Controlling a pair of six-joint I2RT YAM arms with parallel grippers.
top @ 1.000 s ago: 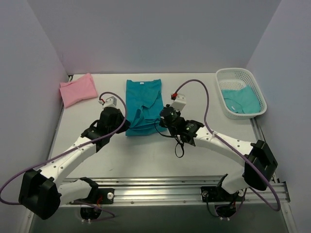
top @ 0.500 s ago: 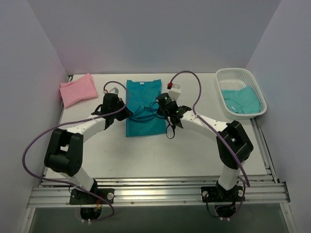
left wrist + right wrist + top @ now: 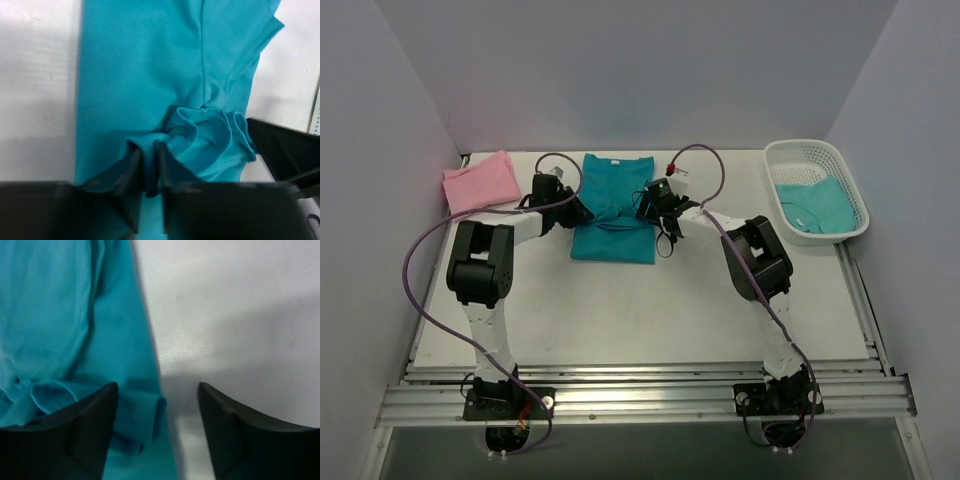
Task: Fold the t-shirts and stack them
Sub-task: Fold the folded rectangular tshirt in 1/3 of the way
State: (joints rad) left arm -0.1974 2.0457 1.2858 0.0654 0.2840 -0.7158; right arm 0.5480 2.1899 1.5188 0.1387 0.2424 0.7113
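Note:
A teal t-shirt (image 3: 613,238) lies folded at the back middle of the table, its doubled-over cloth bunched across the middle. My left gripper (image 3: 582,212) is at the shirt's left edge. In the left wrist view its jaws (image 3: 148,160) stand close together with a fold of the teal t-shirt (image 3: 150,75) between them. At the shirt's right edge my right gripper (image 3: 642,210) is open. In the right wrist view its jaws (image 3: 157,405) straddle the rolled edge of the teal t-shirt (image 3: 142,415) without touching it. A folded pink t-shirt (image 3: 480,182) lies at the back left.
A white mesh basket (image 3: 810,148) at the back right holds another teal t-shirt (image 3: 815,205). Purple cables loop from both arms over the table (image 3: 620,310). Walls close in the back and both sides.
Both arms swung toward the back, carrying the teal shirt's near half over its far half. The right gripper opened and let go. The left jaws still have cloth between them.

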